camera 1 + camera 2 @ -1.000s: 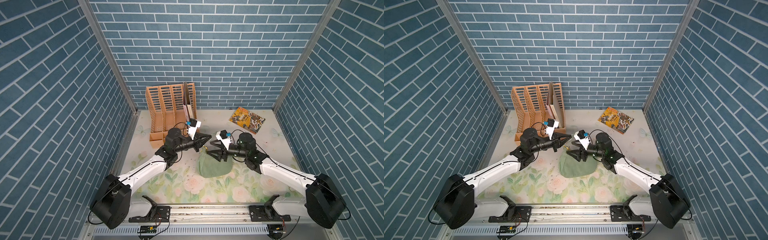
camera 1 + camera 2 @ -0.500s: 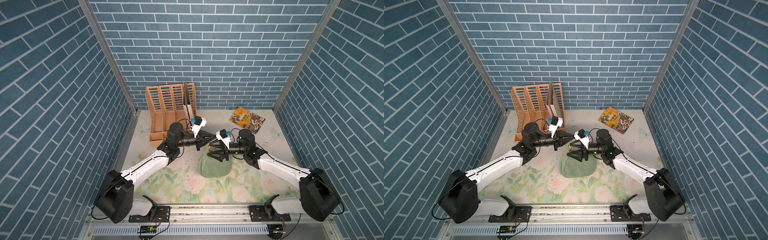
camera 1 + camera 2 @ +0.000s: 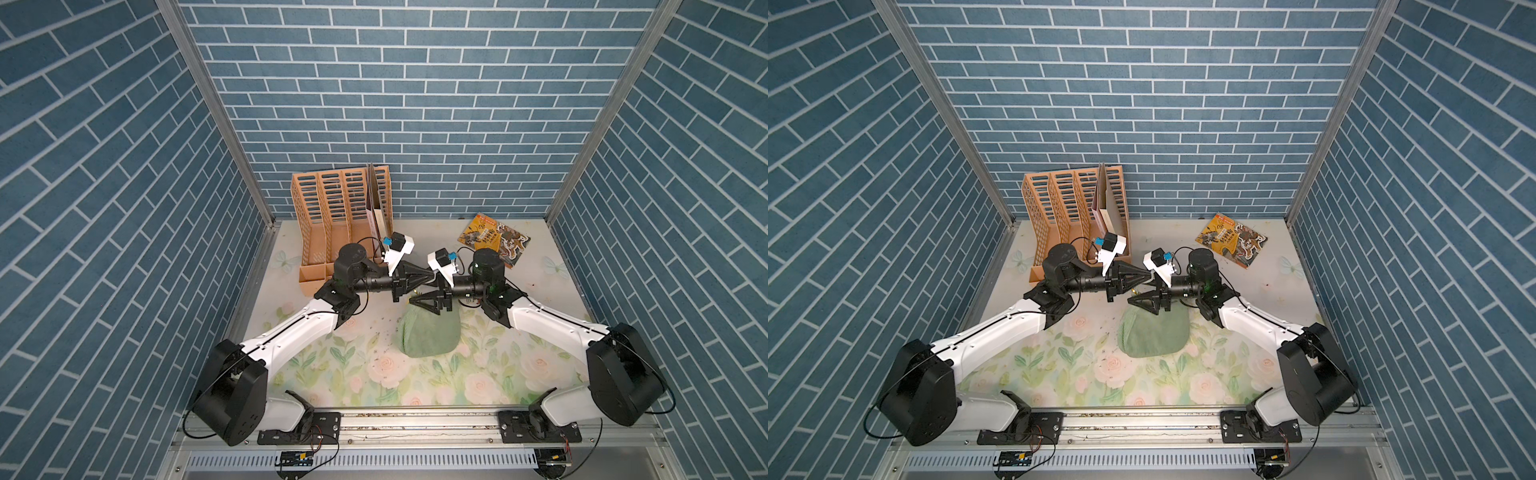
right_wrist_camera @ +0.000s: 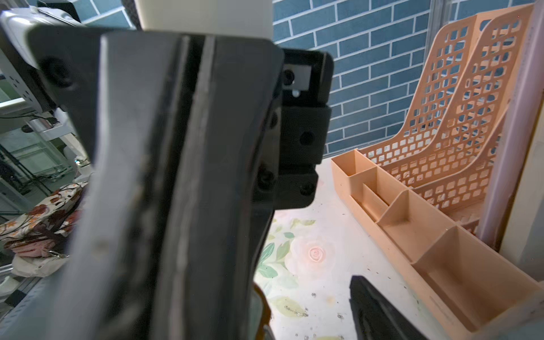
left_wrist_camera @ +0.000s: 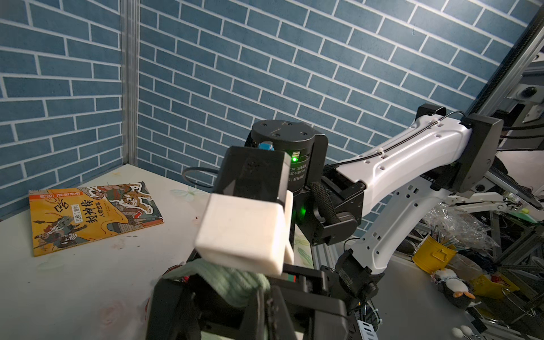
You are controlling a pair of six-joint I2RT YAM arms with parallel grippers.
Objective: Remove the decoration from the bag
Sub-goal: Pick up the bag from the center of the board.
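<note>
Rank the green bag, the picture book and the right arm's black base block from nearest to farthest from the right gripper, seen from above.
In a top view:
1. green bag, right by the open right gripper.
2. picture book, flat near the back wall, right side.
3. base block, at the front rail, right corner.

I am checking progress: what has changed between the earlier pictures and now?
The left gripper and right gripper moved slightly toward the back wall and closer together at the bag. Nothing taken or let go. Left stays shut, right open; bag, rack and book stayed.
</note>
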